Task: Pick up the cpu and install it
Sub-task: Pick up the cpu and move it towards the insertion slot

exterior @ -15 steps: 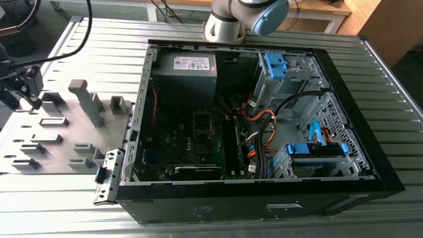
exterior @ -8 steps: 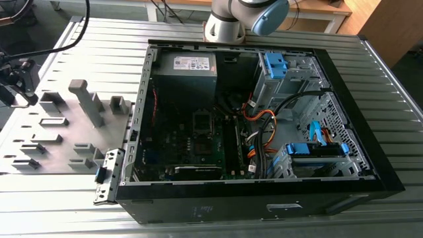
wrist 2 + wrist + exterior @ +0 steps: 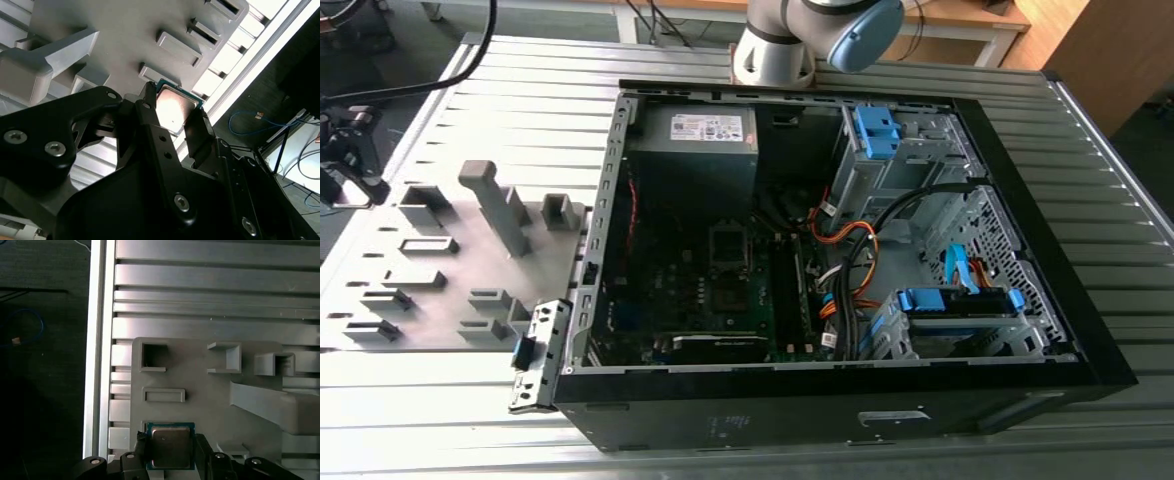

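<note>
The cpu [image 3: 170, 446], a small square chip with a silver top and a green rim, is held in my gripper, in the air above the table. It also appears in the second wrist view as the cpu [image 3: 175, 107]. My gripper [image 3: 171, 452] has a black finger pressed against each of two opposite sides of the chip, with no gap showing. In the exterior view the gripper [image 3: 350, 165] is at the far left, above the plate [image 3: 440, 290]. The open computer case [image 3: 841, 250] lies on its side, its motherboard socket [image 3: 731, 265] exposed.
Raised grey blocks and slots [image 3: 494, 205] stand on the fixture plate. The arm's base [image 3: 781, 45] is behind the case. The ribbed metal table's edge [image 3: 95, 365] runs close beside the plate. Orange and black cables [image 3: 847, 260] and blue drive bays [image 3: 961, 300] are inside the case.
</note>
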You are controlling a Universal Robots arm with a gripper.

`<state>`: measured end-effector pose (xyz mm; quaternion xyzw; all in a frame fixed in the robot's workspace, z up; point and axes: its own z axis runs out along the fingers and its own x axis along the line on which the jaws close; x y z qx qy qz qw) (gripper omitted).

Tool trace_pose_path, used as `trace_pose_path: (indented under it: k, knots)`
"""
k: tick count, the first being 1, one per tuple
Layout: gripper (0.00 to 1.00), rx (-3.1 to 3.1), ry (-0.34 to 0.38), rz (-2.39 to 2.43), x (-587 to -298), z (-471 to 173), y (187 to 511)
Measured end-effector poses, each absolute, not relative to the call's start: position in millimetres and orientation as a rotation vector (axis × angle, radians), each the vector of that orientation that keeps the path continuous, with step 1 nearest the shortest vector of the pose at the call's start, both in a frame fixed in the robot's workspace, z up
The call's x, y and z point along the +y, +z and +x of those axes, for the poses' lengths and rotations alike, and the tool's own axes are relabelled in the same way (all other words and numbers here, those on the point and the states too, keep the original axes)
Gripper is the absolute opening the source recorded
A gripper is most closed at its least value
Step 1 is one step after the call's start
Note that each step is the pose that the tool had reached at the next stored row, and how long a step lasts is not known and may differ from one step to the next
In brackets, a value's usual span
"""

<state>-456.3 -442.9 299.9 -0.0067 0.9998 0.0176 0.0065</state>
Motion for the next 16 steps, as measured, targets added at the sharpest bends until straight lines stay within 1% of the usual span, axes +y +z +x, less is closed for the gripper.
trace_pose_path:
  k: [16]
  knots:
    - [0.47,3.128,0.055,-0.021,-442.9,-456.3,304.6]
